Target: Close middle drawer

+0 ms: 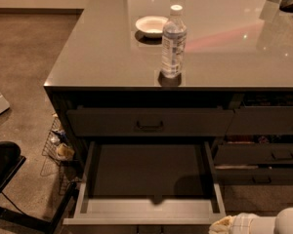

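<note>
- On the glossy surface (88,57): upright water bottle (173,43) near the front edge, white bowl (151,26) just far-left of it.
- Below: top drawer (149,122) shut; middle drawer (146,212) pulled well out toward the near side.
- Narrower drawers (278,155) to its right.
- End effector (227,224) at the near right, beside the drawer's front corner; closed.
- Wire basket (56,145) on the brown floor (24,57), left.

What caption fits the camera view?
Middle drawer stands open below the countertop; hand low at right, near its front corner.
</note>
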### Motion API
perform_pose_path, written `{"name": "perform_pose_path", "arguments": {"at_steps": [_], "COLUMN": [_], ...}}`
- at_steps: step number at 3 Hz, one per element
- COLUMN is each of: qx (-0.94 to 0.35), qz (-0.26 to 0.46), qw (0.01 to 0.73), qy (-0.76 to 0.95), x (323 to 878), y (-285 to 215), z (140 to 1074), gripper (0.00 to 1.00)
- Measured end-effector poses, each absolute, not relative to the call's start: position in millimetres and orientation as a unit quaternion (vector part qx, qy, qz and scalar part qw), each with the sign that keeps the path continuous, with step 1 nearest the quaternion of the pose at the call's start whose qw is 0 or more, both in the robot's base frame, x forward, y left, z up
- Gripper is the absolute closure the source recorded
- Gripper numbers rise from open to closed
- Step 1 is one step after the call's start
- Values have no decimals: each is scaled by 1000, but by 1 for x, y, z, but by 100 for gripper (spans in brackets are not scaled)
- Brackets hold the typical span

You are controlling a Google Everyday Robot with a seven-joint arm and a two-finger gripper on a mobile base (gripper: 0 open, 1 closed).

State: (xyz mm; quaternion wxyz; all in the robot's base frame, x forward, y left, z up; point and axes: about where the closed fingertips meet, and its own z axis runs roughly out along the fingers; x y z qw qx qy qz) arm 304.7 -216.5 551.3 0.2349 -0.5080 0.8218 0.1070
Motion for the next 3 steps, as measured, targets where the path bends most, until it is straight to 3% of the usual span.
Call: {"name": "perform_pose_path", "arguments": {"at_steps": [3], "qx": [-451], "qz": [186], "qw": [260], "qy": [833], "x": [320], "y": [-202], "z": [393], "gripper": [100]}}
